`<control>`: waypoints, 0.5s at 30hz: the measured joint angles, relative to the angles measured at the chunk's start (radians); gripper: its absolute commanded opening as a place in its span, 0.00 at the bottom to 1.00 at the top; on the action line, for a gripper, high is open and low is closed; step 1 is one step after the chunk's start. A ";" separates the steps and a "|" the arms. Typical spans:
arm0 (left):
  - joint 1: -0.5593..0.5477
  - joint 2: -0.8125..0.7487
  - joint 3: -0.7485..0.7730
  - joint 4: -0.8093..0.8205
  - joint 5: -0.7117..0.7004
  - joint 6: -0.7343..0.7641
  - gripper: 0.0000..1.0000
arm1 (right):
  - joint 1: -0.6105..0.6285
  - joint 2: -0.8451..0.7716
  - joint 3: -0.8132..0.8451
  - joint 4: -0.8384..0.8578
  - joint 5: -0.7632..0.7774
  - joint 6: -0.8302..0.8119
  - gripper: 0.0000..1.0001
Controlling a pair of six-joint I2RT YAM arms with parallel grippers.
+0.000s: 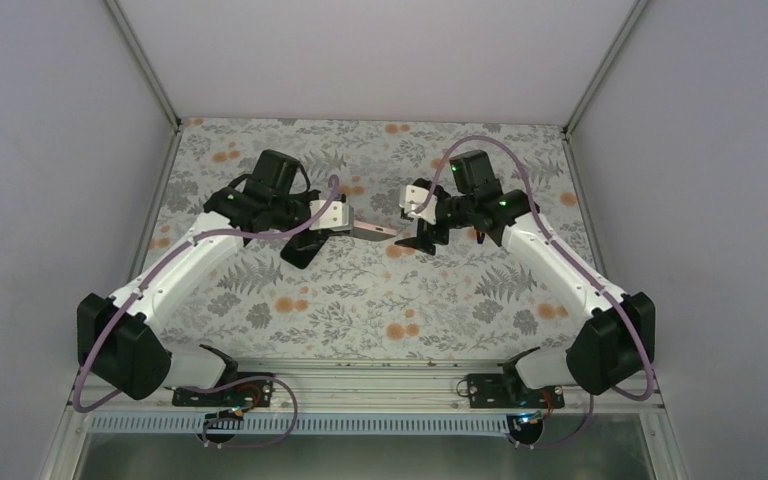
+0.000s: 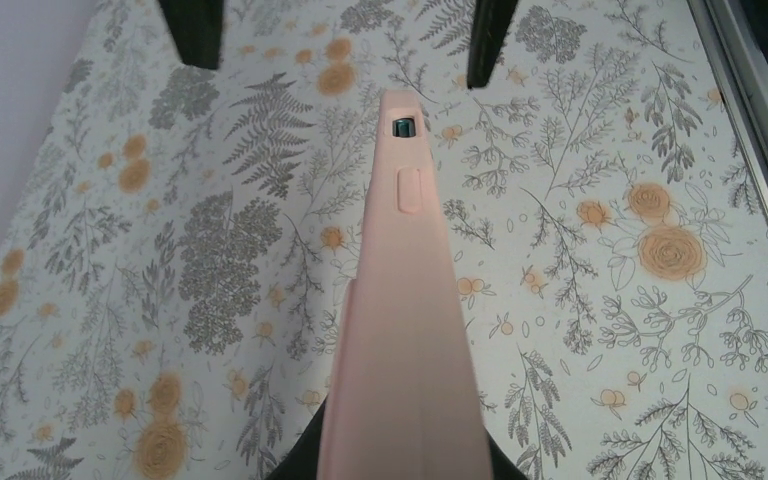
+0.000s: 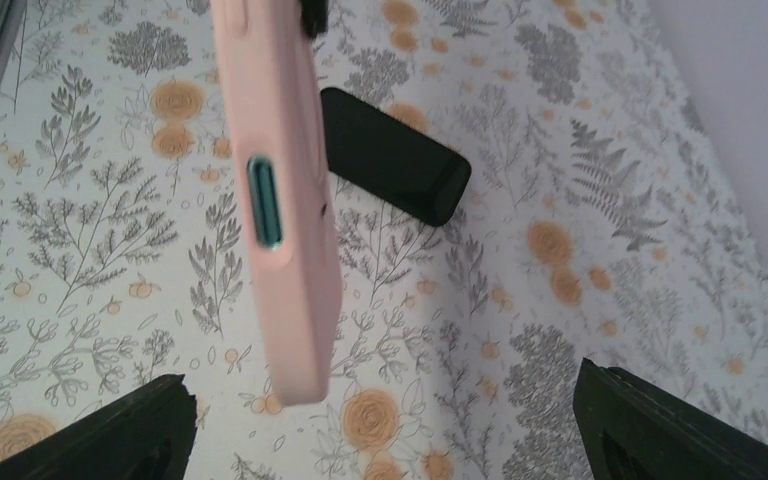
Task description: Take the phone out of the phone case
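The pink phone case (image 1: 371,229) hangs in the air over the middle of the table, with a teal phone showing through its port cutout (image 3: 266,203). My left gripper (image 1: 334,220) is shut on the case's left end. In the left wrist view the case (image 2: 410,330) runs away from the gripper (image 2: 405,462). My right gripper (image 1: 422,224) is open at the case's free right end without touching it. In the right wrist view the case (image 3: 282,150) hangs between and beyond the open gripper (image 3: 385,400), nearer the left finger (image 3: 150,425).
The table has a floral cloth (image 1: 360,310). A black rounded slab (image 3: 396,156) shows below the case near the left gripper (image 1: 300,250); I cannot tell what it is. Grey walls stand on three sides, and a metal rail (image 1: 360,372) runs along the near edge.
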 measured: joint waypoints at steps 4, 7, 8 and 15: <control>-0.009 0.000 -0.014 0.007 -0.010 0.014 0.08 | 0.000 0.004 0.027 0.000 -0.013 0.000 0.96; -0.011 0.000 -0.016 0.017 -0.010 0.020 0.07 | 0.000 0.020 0.029 -0.002 -0.021 0.000 0.96; -0.011 0.000 -0.016 0.023 -0.010 0.020 0.07 | 0.000 0.029 0.029 -0.003 -0.024 0.000 0.96; -0.013 0.000 -0.016 0.034 -0.008 0.027 0.07 | 0.000 0.055 0.027 -0.018 -0.029 0.000 0.96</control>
